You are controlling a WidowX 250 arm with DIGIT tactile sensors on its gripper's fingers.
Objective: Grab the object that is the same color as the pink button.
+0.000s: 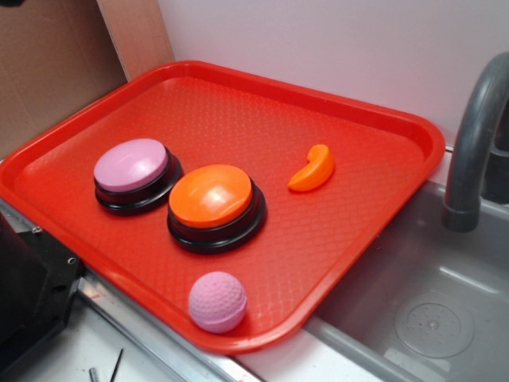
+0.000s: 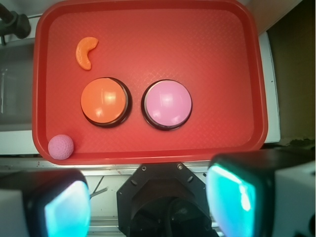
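The object, a small pink dimpled ball (image 1: 217,302) (image 2: 60,146), rests in the tray's near corner, touching nothing else. The pink button (image 1: 132,170) (image 2: 167,104), a pale pink dome on a black base, stands on the tray beside the orange one. In the wrist view my gripper (image 2: 148,202) hovers high above, back from the tray's near rim. Its teal-padded fingers (image 2: 66,210) are spread wide apart and open, with nothing between them. The exterior view does not show the gripper.
On the red tray (image 1: 374,207) (image 2: 148,29) also stand an orange dome button (image 1: 213,200) (image 2: 104,101) and an orange crescent piece (image 1: 312,169) (image 2: 85,52). A grey sink (image 1: 429,310) with a faucet (image 1: 473,151) lies right of the tray. The black robot base (image 1: 32,294) (image 2: 160,197) sits by the near rim.
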